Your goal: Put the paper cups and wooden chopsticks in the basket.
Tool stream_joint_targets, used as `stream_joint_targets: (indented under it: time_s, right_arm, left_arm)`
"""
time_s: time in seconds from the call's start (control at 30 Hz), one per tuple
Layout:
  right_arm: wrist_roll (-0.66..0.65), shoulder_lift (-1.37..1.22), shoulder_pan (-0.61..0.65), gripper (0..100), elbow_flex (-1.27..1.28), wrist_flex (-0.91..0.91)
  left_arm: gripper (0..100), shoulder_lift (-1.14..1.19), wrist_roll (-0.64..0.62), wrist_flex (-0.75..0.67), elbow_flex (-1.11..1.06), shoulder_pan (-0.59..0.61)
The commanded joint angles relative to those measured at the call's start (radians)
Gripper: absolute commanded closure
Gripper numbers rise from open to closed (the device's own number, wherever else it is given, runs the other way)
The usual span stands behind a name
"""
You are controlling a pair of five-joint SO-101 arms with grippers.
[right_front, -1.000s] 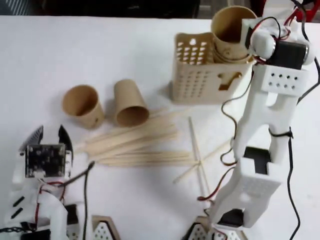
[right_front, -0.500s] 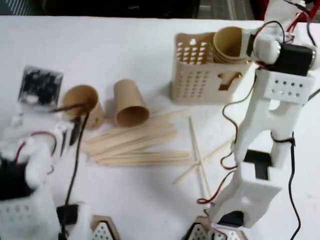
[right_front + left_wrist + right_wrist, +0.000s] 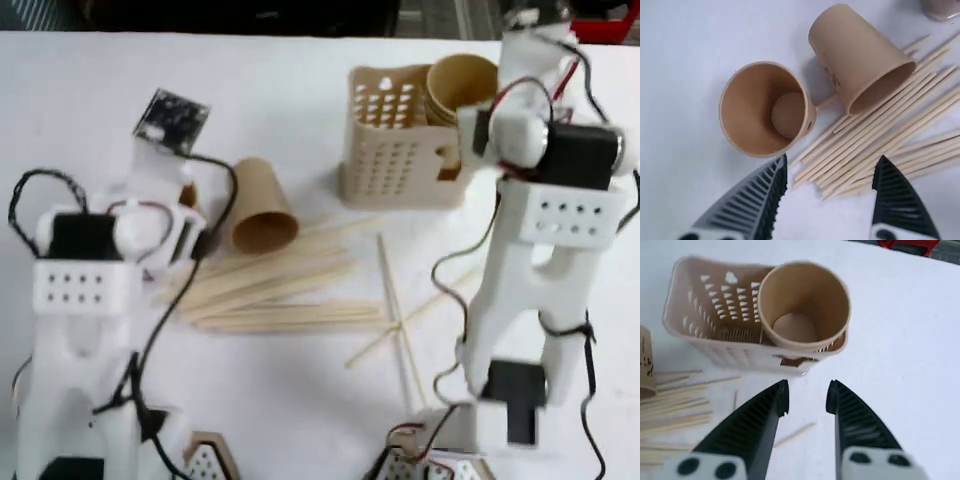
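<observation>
One tipped cup, mouth toward chopsticks

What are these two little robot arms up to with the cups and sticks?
They are tidying things into the cream perforated plastic basket. A brown paper cup already stands in it, with the right gripper open near it. The left gripper hovers open by an upright brown cup next to a tipped-over cup. The pale wooden chopsticks lie loose on the white table.
</observation>
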State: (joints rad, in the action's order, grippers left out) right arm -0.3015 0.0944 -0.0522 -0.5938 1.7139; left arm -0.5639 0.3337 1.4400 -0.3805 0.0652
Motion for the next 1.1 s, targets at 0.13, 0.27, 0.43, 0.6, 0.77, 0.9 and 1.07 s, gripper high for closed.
stream_joint_targets:
  time_s: [0.13, 0.27, 0.43, 0.6, 0.77, 0.9, 1.07]
  right_arm:
    - [-0.044, 0.286, 0.082, 85.8, 0.404, -0.013]
    - [-0.038, 0.401, 0.105, 85.8, 0.586, -0.091]
    - [-0.037, 0.51, 0.11, 85.8, 0.832, -0.236]
    - [-0.037, 0.561, 0.105, 85.8, 1.057, -0.38]
    - [-0.037, 0.573, 0.104, 85.8, 1.191, -0.453]
    - [-0.035, 0.573, 0.104, 85.8, 1.223, -0.458]
    - [-0.035, 0.573, 0.11, 86.0, 1.258, -0.46]
  left_arm:
    - [72, 0.137, -0.026, -0.15, 0.043, -0.019]
    - [72, 0.213, -0.026, -0.196, 0.043, -0.021]
    - [72, 0.3, -0.021, -0.247, 0.043, -0.021]
    - [72, 0.351, -0.021, -0.245, 0.043, -0.085]
    - [72, 0.389, -0.028, -0.299, 0.037, -0.119]
    - [72, 0.433, -0.028, -0.333, 0.043, -0.111]
    - [76, 0.486, -0.028, -0.384, 0.035, -0.11]
